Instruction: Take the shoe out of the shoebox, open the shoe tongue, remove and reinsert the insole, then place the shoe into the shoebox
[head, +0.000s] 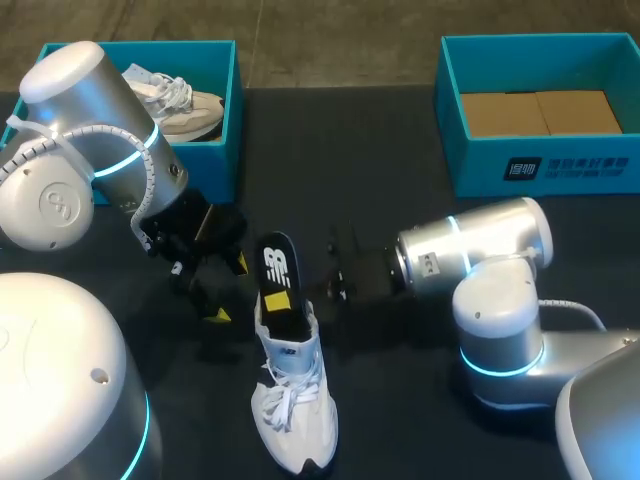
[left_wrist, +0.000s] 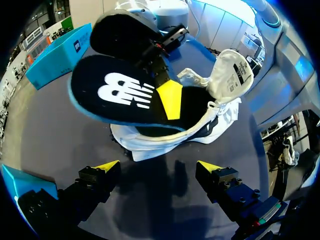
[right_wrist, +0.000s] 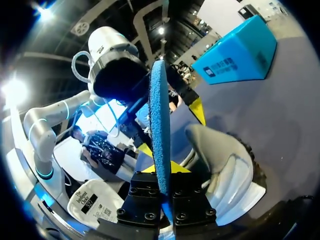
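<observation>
Two claws flank the white shoe in the head view. The left gripper is spread wide and empty beside the heel, and the right gripper is opposite. In the left wrist view the black insole rises half out of the shoe, just ahead of the parted tips. In the right wrist view the right gripper's fingers are clamped on the insole's blue edge, with the heel just beyond.

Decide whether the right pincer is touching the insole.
Touching. The right wrist view shows the insole edge-on, clamped from both sides between the two fingers of the right pincer.
</observation>
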